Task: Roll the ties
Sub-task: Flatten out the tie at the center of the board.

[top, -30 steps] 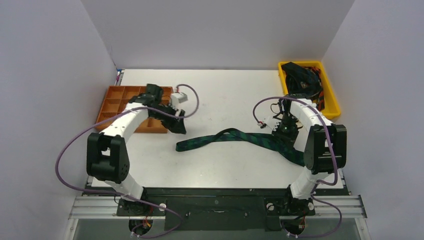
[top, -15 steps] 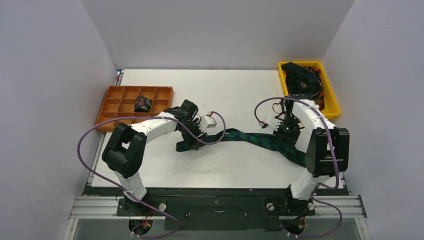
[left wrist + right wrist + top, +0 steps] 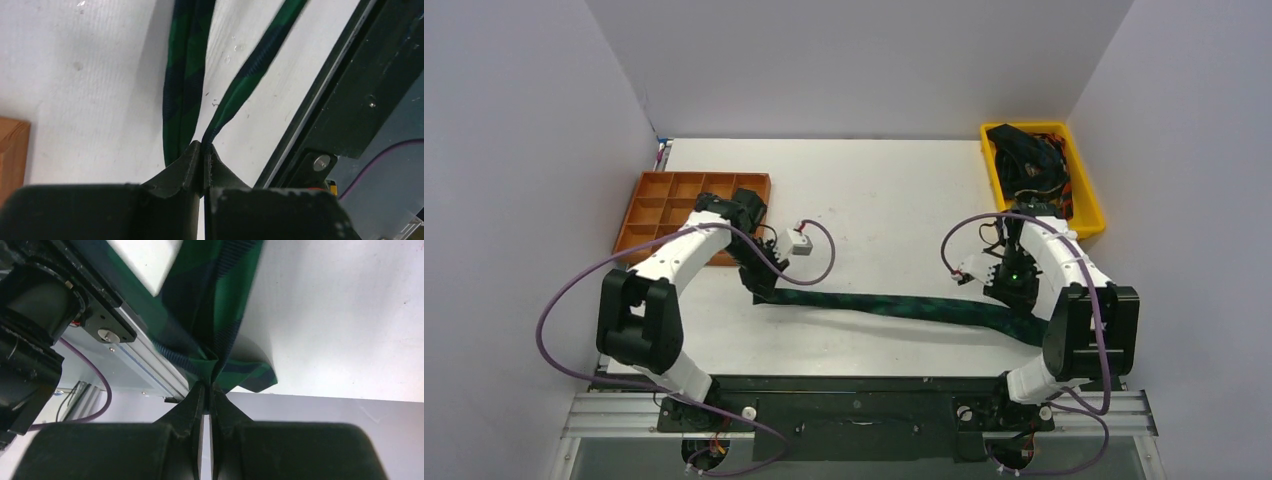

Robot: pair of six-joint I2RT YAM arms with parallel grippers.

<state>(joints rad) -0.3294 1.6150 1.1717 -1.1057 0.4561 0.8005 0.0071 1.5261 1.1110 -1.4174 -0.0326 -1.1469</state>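
1. The plaid tie (image 3: 894,305) lies drawn out nearly straight across the near part of the bench (image 3: 874,190), from left of centre to the right edge.
2. The left end effector (image 3: 762,290) is clamped on the fold at the tie's left end. Its wrist view shows the fingers pressed together on a thin edge of fabric, with a second stretch of the same tie running alongside on the bench, so the strip doubles back there.
3. The right end effector (image 3: 1014,290) is closed on the wide end, close to the bench's right edge. Its wrist view shows the broad blade bunched and creased where the fingertips pinch it.
4. A yellow bin (image 3: 1089,190) at the far right corner holds a heap of other ties (image 3: 1024,150). An orange tray (image 3: 649,215) with compartments sits at the far left, partly hidden by the left arm.
5. The step in hand looks like straightening: the tie is pulled taut between both arms and no coil has been started.
6. The next move likely calls for setting the fabric flat and untwisted, then turning one end over itself while the other arm gives light tension. The doubled stretch at the left could make a lopsided roll unless it is smoothed first.
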